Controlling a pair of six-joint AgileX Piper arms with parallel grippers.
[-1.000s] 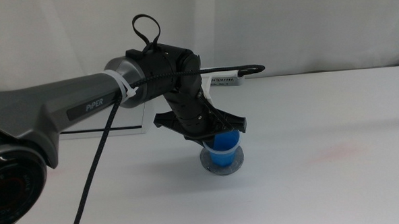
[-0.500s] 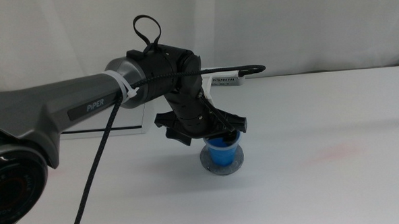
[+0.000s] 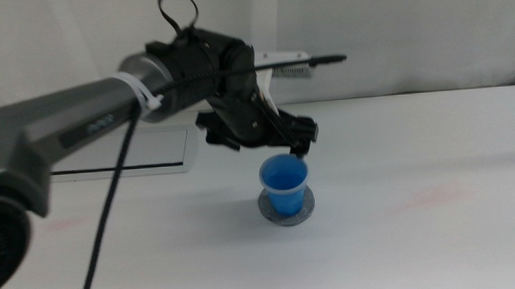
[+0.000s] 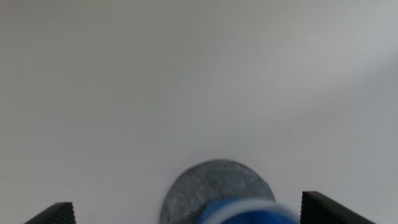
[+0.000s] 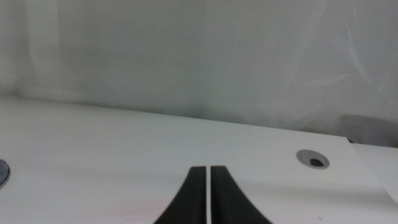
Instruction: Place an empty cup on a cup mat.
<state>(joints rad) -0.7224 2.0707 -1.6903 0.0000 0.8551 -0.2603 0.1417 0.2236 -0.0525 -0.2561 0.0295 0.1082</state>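
Middle view — left gripper [image 3: 286,149] released, jaws spread just above the cup [image 3: 284,183] standing upright on the cup mat [image 3: 286,209] — placement judged done, only a clean lift clear remaining.

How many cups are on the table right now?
1. The cup stands upright on the cup mat, just below the open left gripper. None other shows, though the left arm hides part of the table.
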